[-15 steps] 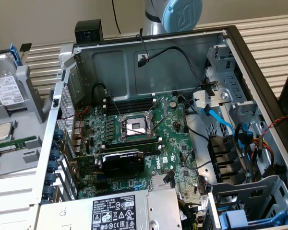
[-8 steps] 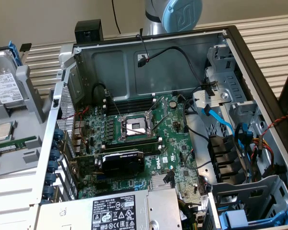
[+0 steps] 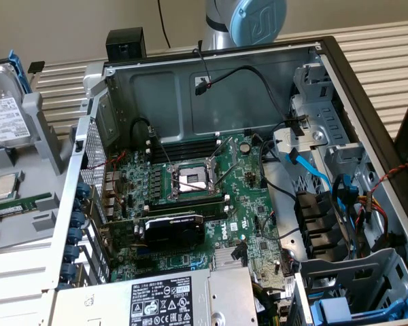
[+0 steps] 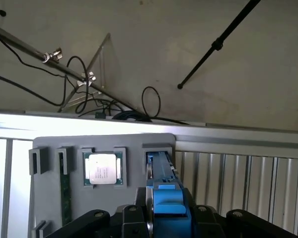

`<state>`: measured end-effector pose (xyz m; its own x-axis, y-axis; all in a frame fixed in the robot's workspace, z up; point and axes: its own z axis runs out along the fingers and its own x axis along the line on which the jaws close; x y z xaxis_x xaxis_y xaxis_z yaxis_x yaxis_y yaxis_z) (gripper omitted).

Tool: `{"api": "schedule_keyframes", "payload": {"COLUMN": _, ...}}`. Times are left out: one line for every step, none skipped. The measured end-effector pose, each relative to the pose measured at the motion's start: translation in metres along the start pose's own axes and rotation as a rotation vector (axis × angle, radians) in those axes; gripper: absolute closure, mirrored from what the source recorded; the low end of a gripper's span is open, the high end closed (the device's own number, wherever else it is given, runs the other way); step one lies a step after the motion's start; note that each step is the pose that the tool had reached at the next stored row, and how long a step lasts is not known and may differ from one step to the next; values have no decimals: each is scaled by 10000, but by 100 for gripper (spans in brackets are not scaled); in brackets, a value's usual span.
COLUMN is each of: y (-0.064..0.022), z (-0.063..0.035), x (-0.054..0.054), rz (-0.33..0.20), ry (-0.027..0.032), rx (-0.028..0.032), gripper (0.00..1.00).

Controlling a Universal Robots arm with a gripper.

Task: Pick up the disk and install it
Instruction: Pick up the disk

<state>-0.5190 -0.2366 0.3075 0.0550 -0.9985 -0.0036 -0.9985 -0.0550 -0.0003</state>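
Observation:
The disk (image 3: 5,109), silver with a white label and a blue carrier frame, stands in a slot of the grey holder (image 3: 44,129) at the exterior view's left edge. In the wrist view the disk (image 4: 161,173) is edge-on in the holder (image 4: 54,144), its blue frame running straight into my gripper (image 4: 168,218). The black fingers (image 4: 134,218) sit tight against both sides of the blue frame. The disk still rests in its slot.
A square silver processor chip (image 4: 102,168) lies in the holder beside the disk slot, with a memory stick (image 3: 20,204) nearby. The open computer case (image 3: 224,88) lies to the exterior view's right, with motherboard (image 3: 190,183), loose cables (image 3: 313,170) and drive bays (image 3: 340,309).

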Motion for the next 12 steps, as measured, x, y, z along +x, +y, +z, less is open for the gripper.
{"api": "schedule_keyframes", "payload": {"y": 0, "z": -16, "x": 0, "rz": 0, "ry": 0, "rx": 0, "gripper": 63}}
{"api": "schedule_keyframes", "payload": {"y": 0, "z": -34, "x": 0, "rz": 0, "ry": 0, "rx": 0, "gripper": 63}}
{"api": "schedule_keyframes", "payload": {"y": 0, "z": -51, "x": 0, "rz": 0, "ry": 0, "rx": 0, "gripper": 63}}
{"api": "schedule_keyframes", "payload": {"y": 0, "z": -66, "x": 0, "rz": 0, "ry": 0, "rx": 0, "gripper": 63}}
{"api": "schedule_keyframes", "payload": {"y": 0, "z": -84, "x": 0, "rz": 0, "ry": 1, "rx": -1, "gripper": 63}}
{"api": "schedule_keyframes", "payload": {"y": 0, "z": -100, "x": 0, "rz": 0, "ry": 1, "rx": -1, "gripper": 63}}
{"api": "schedule_keyframes", "payload": {"y": 0, "z": -115, "x": 0, "rz": 0, "ry": 2, "rx": 0, "gripper": 63}}
{"api": "schedule_keyframes", "payload": {"y": 0, "z": -131, "x": 0, "rz": 0, "ry": 3, "rx": 0, "gripper": 63}}
{"api": "schedule_keyframes", "payload": {"y": 0, "z": -149, "x": 0, "rz": -1, "ry": 4, "rx": 0, "gripper": 63}}
{"api": "schedule_keyframes", "payload": {"y": 0, "z": -168, "x": 0, "rz": 0, "ry": 5, "rx": -1, "gripper": 63}}
{"api": "schedule_keyframes", "payload": {"y": 0, "z": -190, "x": -1, "rz": 0, "ry": 7, "rx": -1, "gripper": 63}}
{"api": "schedule_keyframes", "payload": {"y": 0, "z": -213, "x": 0, "rz": -1, "ry": 8, "rx": -1, "gripper": 63}}
